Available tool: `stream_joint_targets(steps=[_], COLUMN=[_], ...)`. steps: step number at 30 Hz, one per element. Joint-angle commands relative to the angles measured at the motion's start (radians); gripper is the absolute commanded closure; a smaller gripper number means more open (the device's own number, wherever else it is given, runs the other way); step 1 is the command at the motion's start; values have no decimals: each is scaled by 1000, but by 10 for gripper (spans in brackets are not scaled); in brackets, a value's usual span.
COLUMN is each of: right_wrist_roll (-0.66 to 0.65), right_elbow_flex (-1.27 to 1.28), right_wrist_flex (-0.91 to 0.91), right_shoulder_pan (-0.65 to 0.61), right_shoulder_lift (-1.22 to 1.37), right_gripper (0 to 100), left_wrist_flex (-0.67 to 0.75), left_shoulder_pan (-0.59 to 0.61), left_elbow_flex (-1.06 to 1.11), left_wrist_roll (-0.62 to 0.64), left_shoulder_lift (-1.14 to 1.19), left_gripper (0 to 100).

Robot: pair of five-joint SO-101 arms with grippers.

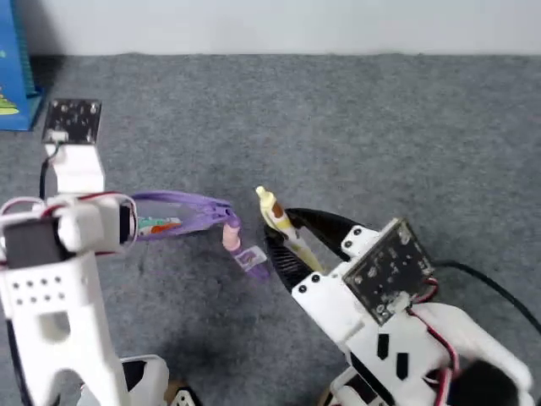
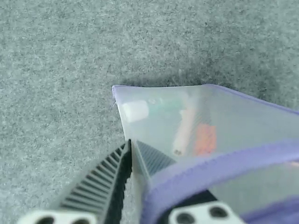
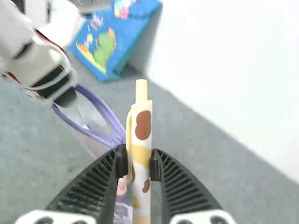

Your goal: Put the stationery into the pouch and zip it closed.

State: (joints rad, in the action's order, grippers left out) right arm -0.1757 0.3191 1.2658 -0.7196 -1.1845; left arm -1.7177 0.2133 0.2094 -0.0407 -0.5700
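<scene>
A: Gripping anything, the right fingers (image 3: 122, 161)?
B: Yes. They are closed tight on a pen (image 3: 140, 135), yellow with brown patches, clamped across its barrel so that its blunt end sticks out past the tips.
A: And the pen against the pouch?
B: Outside it. From the high view the pen sits just beside the pouch (image 1: 182, 211), close to the end where the zip pull (image 1: 249, 258) hangs. Whether they touch, I cannot tell.
A: Who has the pouch?
B: The left fingers (image 2: 125, 156). They are pinched shut on its clear wall just under the purple zip band, one finger outside and the other seen through the plastic.
A: Is it zipped?
B: No. The two purple edges stand apart in a loop, so the mouth gapes.
A: Anything inside?
B: A white block (image 2: 135, 111), a pale stick (image 2: 183, 130) and an orange piece (image 2: 205, 139), all lying against the clear side, with something green by the block.
A: Around them?
B: Grey, felt-like table (image 1: 380, 127), a blue book (image 1: 13, 76) at the far left edge, and a white wall (image 1: 296, 25) behind.
</scene>
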Motion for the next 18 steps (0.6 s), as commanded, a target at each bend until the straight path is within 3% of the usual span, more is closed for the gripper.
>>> stream_joint_targets(steps=[1, 11, 18], right_wrist_roll=[-8, -9, -8], right_elbow_flex=[109, 514, 674], right_wrist_flex=[-186, -921, -1287], right_shoulder_pan=[-35, -174, -220], right_shoulder_lift=[-68, -225, -226], right_gripper=[991, 991, 991], left_wrist_flex=[-8, -8, -9], left_shoulder_pan=[-17, -12, -12], left_elbow_flex=[-36, -38, -36], left_wrist_roll=[6, 6, 6], left_shoulder_lift=[101, 127, 124], left_gripper=[987, 987, 987])
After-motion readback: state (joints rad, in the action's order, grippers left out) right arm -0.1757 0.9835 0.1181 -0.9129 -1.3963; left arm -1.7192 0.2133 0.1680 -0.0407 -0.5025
